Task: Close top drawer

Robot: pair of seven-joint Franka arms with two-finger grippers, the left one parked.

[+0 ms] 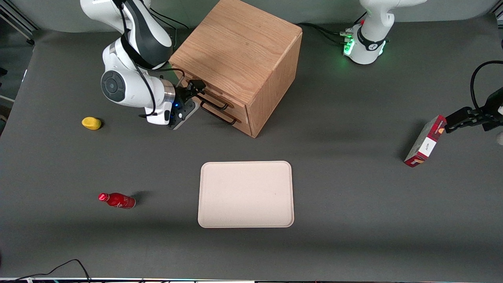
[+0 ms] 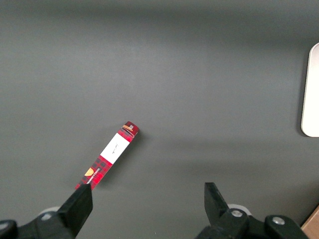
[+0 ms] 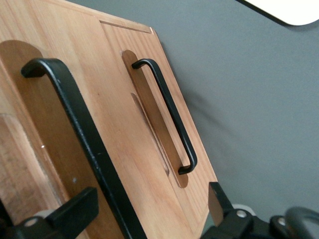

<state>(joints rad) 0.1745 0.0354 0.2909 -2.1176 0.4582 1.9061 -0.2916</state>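
Light-oak top drawer (image 1: 214,95), black handle (image 3: 79,144)

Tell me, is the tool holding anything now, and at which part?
Nothing is held. The tool is open in front of the top drawer, with its fingers on either side of that drawer's black handle, not closed on it.

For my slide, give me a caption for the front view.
Right arm's open gripper at the top drawer handle of the wooden cabinet.
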